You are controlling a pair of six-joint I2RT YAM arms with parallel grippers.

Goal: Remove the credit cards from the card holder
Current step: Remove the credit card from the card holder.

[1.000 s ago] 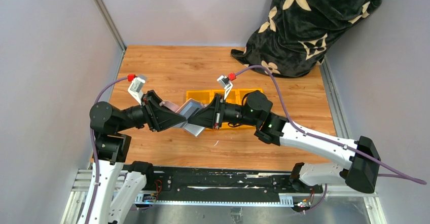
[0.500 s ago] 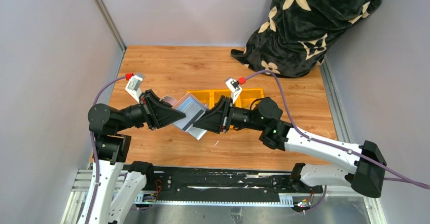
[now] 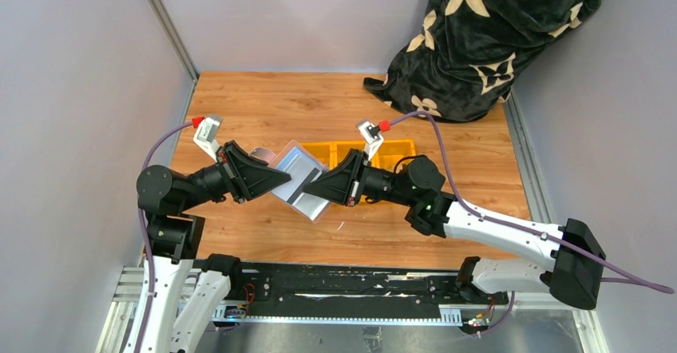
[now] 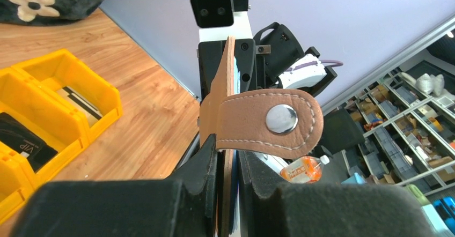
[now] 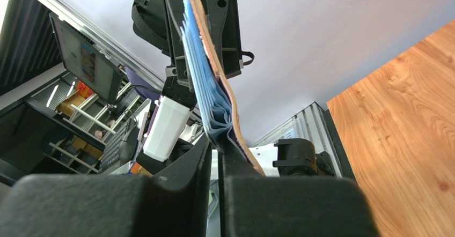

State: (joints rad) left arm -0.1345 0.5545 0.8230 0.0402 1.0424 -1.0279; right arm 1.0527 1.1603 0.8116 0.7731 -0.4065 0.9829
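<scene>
Top external: over the table [image 3: 263,105], the card holder [image 3: 297,179] is between the 2 arms, with the left gripper [image 3: 279,179] clamped on it and the right gripper's tips at its pages, equally near. Right wrist: its long axis runs straight away from the fingers. The credit cards are inside, and I can pick out one with a dark stripe in top external.

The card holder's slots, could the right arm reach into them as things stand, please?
Probably not: the right tool is nearly shut beside the card holder, and the left tool is shut on it, so neither is open.
</scene>
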